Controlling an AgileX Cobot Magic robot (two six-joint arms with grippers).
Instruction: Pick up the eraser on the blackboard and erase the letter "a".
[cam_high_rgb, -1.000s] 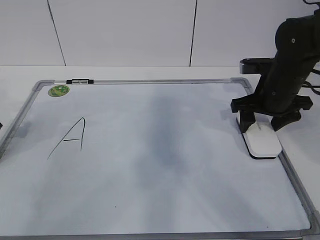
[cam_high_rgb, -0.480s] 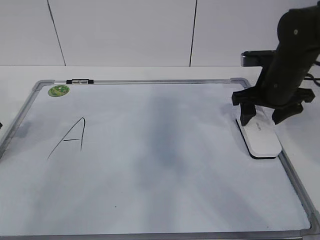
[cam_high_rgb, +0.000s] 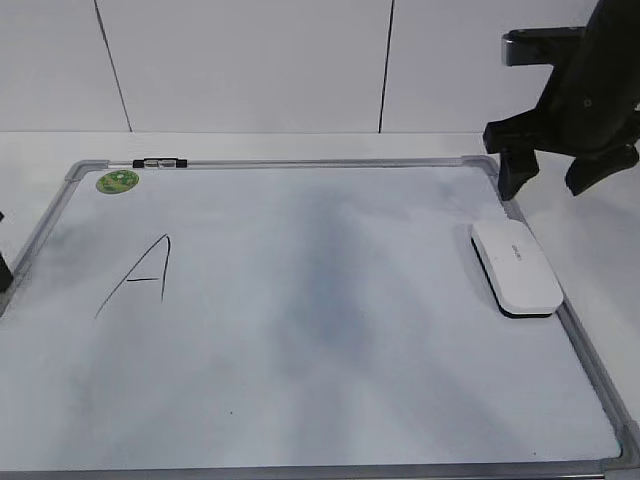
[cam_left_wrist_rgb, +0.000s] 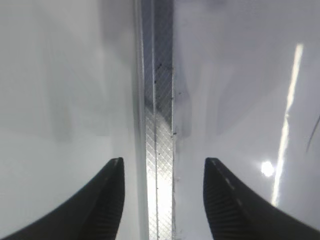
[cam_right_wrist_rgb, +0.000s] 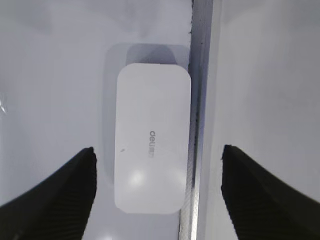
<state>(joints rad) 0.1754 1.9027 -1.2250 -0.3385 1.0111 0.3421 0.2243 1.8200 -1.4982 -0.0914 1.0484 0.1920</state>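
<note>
The white eraser (cam_high_rgb: 517, 268) lies flat on the blackboard (cam_high_rgb: 300, 340), against its right frame. It also shows in the right wrist view (cam_right_wrist_rgb: 152, 142), lettering up. My right gripper (cam_high_rgb: 548, 185) hangs open and empty above and behind the eraser, apart from it; in the right wrist view (cam_right_wrist_rgb: 158, 149) its jaws stand wide on either side of the eraser. My left gripper (cam_left_wrist_rgb: 163, 162) is open and empty, astride the board's left frame (cam_left_wrist_rgb: 159, 125). No lowercase "a" shows; only a capital "A" (cam_high_rgb: 140, 275) at the left and grey smudges.
A round green sticker (cam_high_rgb: 117, 181) sits at the board's top left corner. A small black clip (cam_high_rgb: 160, 161) lies on the top frame. White table surrounds the board, with a panelled wall behind.
My right gripper let go of the eraser and rose up and to the right, away from it. The eraser stays by the right frame.
</note>
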